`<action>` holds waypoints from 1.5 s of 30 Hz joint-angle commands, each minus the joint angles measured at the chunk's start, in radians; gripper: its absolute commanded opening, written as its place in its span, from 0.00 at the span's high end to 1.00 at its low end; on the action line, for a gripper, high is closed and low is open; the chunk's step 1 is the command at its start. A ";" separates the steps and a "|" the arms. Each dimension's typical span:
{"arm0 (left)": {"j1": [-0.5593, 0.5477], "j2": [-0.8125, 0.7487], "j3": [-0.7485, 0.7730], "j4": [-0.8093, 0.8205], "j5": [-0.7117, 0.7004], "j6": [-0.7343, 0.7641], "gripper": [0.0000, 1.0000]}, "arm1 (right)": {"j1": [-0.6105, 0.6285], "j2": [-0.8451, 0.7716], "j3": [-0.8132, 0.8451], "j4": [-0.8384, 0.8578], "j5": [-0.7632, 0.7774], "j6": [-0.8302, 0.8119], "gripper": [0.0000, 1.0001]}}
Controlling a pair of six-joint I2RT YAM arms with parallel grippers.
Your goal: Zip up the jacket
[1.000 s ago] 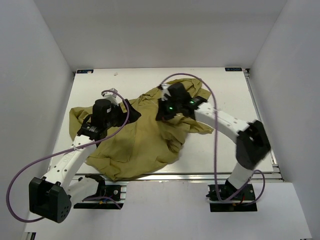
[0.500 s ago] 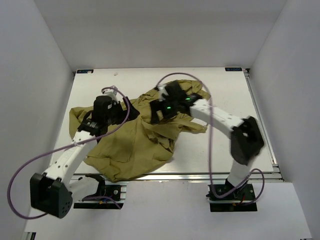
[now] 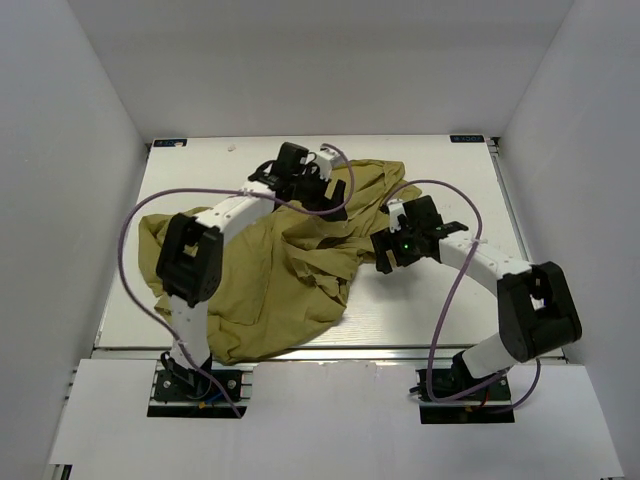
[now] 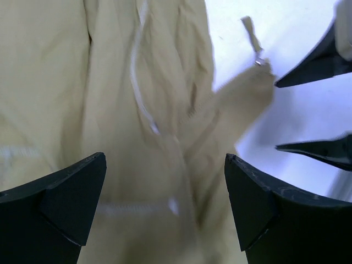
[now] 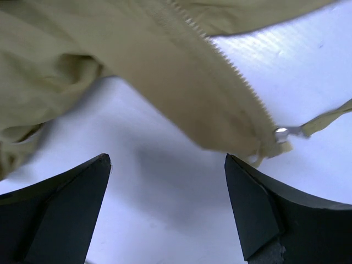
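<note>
The olive jacket (image 3: 262,275) lies crumpled across the left and middle of the table. My left gripper (image 3: 333,197) hovers open over its upper middle; in the left wrist view the left gripper (image 4: 165,159) has fabric (image 4: 110,82) and a pale zipper line (image 4: 144,104) below it, nothing between the fingers. My right gripper (image 3: 383,254) stands open just off the jacket's right edge. In the right wrist view the right gripper (image 5: 166,158) is over bare table, with zipper teeth (image 5: 236,82) and the metal slider (image 5: 282,132) just ahead. The slider's pull (image 4: 254,47) also shows in the left wrist view.
The white table (image 3: 450,190) is walled by white panels on three sides. Purple cables (image 3: 445,300) loop from both arms over the jacket and table. The right gripper's black fingers (image 4: 311,60) show at the right edge of the left wrist view.
My right gripper opened, let go of the jacket and pulled back to the right. My left arm swung from the jacket's left side to its upper middle. The fabric settled flatter.
</note>
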 commanded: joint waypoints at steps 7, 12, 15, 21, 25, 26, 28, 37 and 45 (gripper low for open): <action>-0.009 0.297 0.319 -0.281 0.152 0.259 0.21 | -0.001 0.119 0.034 0.152 0.141 -0.117 0.15; -0.015 0.350 0.339 -0.229 0.068 0.190 0.87 | -0.001 0.138 0.045 0.152 0.068 -0.080 0.44; -0.015 0.360 0.337 -0.139 -0.004 0.113 1.00 | -0.001 0.097 0.050 0.085 0.065 -0.019 0.95; -0.015 0.380 0.331 0.042 -0.181 -0.137 1.00 | 0.005 -0.122 0.027 -0.118 0.028 0.208 1.00; -0.015 0.497 0.456 0.099 -0.290 -0.281 1.00 | 0.054 -0.386 -0.016 -0.224 -0.215 0.258 1.00; -0.014 0.529 0.536 0.105 -0.292 -0.331 1.00 | 0.070 -0.426 -0.019 -0.235 -0.260 0.264 1.00; -0.015 0.635 0.633 0.094 -0.350 -0.393 1.00 | 0.142 -0.512 -0.003 -0.294 -0.331 0.282 1.00; -0.006 0.830 0.860 0.101 -0.530 -0.465 1.00 | 0.620 -0.468 0.013 -0.186 -0.572 0.350 1.00; 0.075 0.877 0.869 -0.002 -0.553 -0.608 1.00 | 0.768 -0.113 0.207 -0.109 -0.780 0.126 1.00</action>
